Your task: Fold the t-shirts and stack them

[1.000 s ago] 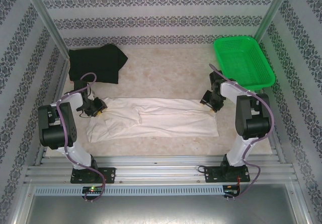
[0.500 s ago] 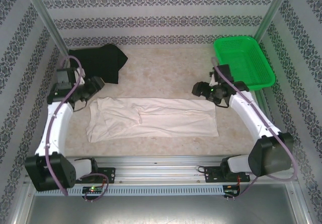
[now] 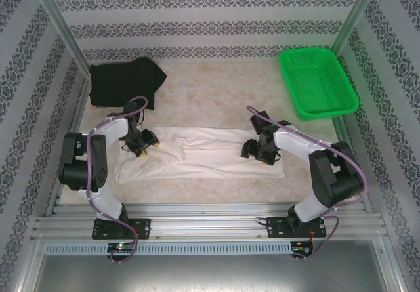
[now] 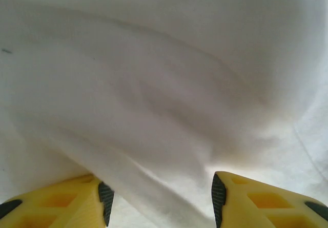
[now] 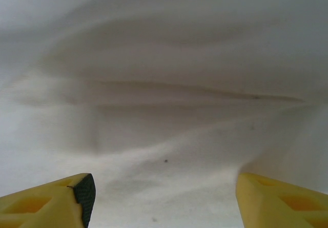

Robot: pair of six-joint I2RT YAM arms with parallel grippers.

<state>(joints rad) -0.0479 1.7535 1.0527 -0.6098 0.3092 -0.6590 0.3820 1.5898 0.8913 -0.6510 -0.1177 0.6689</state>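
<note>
The left pincer (image 3: 147, 147) sits low over the left end of the off-white, faintly stained cotton t-shirt (image 3: 203, 151). The right pincer (image 3: 257, 154) sits low over the same shirt near its right end. Most of the cloth lies between the two, with a short stretch running on past the right pincer to its outer side.

In the left wrist view the left pincer's yellow fingers (image 4: 66, 202) stand apart, with pale cloth directly below and in front of them and nothing pinched. In the right wrist view the right pincer's fingers (image 5: 282, 197) are spread wider, also over bare cloth and gripping nothing.

The shirt is folded into a long, narrow band with soft creases and shallow ridges. A seam or hem line shows to the right of the left pincer's fingers. Its long axis runs left to right across the beige table (image 3: 216, 88), from one pincer to the other. I cannot tell which end is the collar.

The plain black cloth t-shirt (image 3: 125, 82) lies flat, folded into a rough rectangle, beyond the left pincer, slightly to its outer side and apart from it. The green plastic mesh basket (image 3: 315, 79) stands beyond the right pincer, well apart, to its outer side.
</note>
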